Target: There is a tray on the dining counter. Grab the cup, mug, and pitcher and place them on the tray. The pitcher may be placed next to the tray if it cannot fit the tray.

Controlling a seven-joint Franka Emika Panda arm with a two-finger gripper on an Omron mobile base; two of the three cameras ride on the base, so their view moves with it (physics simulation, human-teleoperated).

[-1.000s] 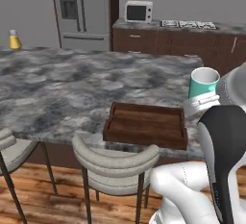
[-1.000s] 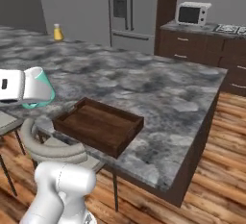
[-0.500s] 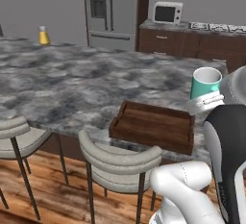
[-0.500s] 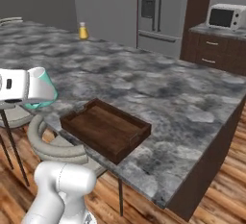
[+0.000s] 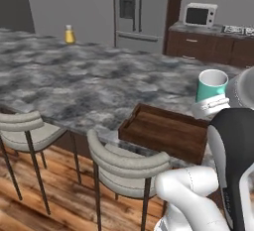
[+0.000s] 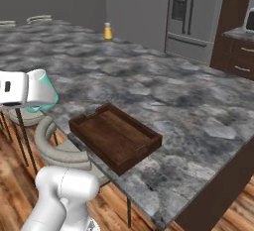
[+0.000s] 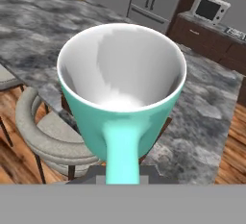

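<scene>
Pincer (image 6: 25,88) is clamped on the teal mug (image 5: 211,85), held upright in the air short of the counter and the tray (image 5: 166,132).

Glossy white rounded arm (image 5: 191,195), black joint band, white pincer (image 6: 15,88) housing

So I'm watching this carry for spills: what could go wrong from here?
The end effector seems to hold the mug by its handle alone, so it could swing or slip. The mug hangs short of the tray, and coming in low could clip the raised rim. The stool below crowds the edge.
</scene>
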